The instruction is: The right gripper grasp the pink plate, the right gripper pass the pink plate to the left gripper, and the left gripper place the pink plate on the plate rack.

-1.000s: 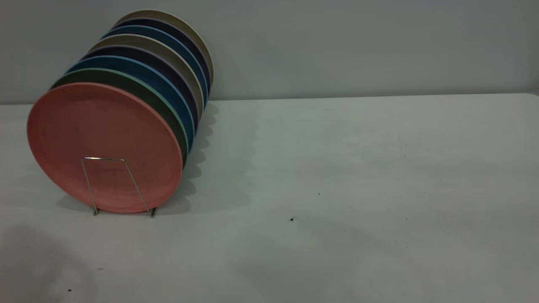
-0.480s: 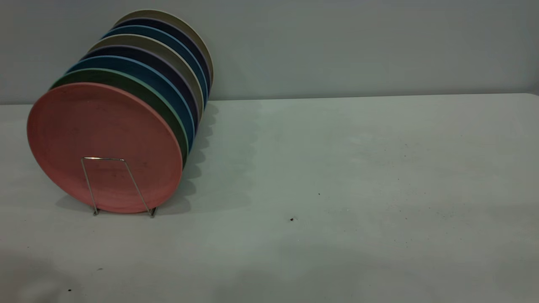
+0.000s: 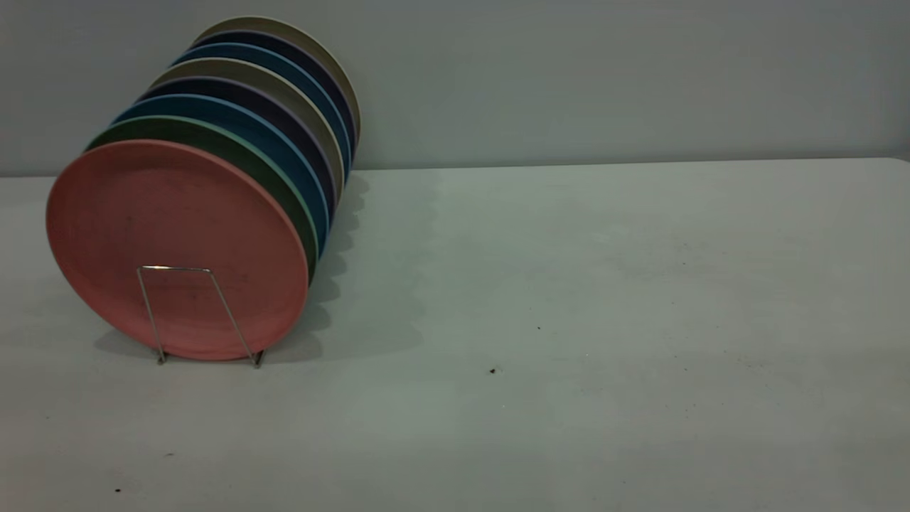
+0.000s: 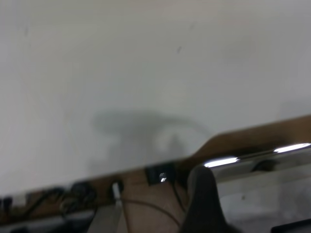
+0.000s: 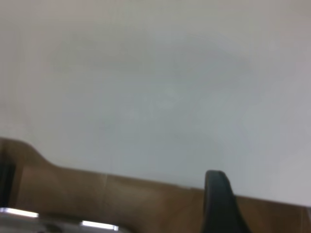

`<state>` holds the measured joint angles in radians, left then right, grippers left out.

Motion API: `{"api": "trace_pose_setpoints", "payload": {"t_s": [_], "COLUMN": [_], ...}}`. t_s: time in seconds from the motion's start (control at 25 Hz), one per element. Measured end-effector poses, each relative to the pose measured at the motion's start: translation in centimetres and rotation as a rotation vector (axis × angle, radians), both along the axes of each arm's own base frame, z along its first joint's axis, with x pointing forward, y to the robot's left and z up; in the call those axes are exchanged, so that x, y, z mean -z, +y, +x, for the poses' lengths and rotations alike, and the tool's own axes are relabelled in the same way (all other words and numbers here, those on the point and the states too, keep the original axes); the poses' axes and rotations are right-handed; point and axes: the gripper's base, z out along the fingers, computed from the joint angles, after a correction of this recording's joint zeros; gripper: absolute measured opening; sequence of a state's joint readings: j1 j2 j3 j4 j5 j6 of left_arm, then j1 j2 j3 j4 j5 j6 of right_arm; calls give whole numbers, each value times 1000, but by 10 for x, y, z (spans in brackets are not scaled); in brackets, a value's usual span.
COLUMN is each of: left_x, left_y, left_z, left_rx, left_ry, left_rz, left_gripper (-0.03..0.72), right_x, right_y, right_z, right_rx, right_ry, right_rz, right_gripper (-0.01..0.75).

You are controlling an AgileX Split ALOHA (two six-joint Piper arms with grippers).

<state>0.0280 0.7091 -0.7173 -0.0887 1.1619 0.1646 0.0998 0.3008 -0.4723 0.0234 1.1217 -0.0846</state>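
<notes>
Watching a racked plate with both arms pulled clear of the exterior view.

The round matte salmon-pink plate (image 3: 178, 249) stands on edge at the front of a row of coloured plates, leaning against the thin silvery wire plate rack (image 3: 186, 311) at the left of the pale grey table (image 3: 569, 320). I see one dark finger of the left gripper (image 4: 204, 204) and one of the right gripper (image 5: 221, 204), each over the table edge; whether either is spread or pressed together I cannot tell. I judge the main risk is the pink plate tipping forward over the low front loop, or the teal-green plate (image 3: 284, 192) behind nudging it if knocked.
</notes>
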Motion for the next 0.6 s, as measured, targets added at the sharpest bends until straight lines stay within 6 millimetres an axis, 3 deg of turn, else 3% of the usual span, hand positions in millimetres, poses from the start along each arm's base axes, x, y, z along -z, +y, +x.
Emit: {"api": "trace_pose_setpoints", "payload": {"t_s": [0.2,0.6], "left_x": [24,40], "left_y": [5,4], "left_z": [-33,-73], "left_rx": [-75,-87], "left_ry": [-49,-274], "left_rz": [39,30], "left_gripper": [590,590], "right_x": [-3,-4], "right_y": [-1,-2], "right_z": [-15,-27], "right_rx": [1,1], "right_ry": [-105,-187], "right_rz": [11,26], "right_gripper": [460,460]}}
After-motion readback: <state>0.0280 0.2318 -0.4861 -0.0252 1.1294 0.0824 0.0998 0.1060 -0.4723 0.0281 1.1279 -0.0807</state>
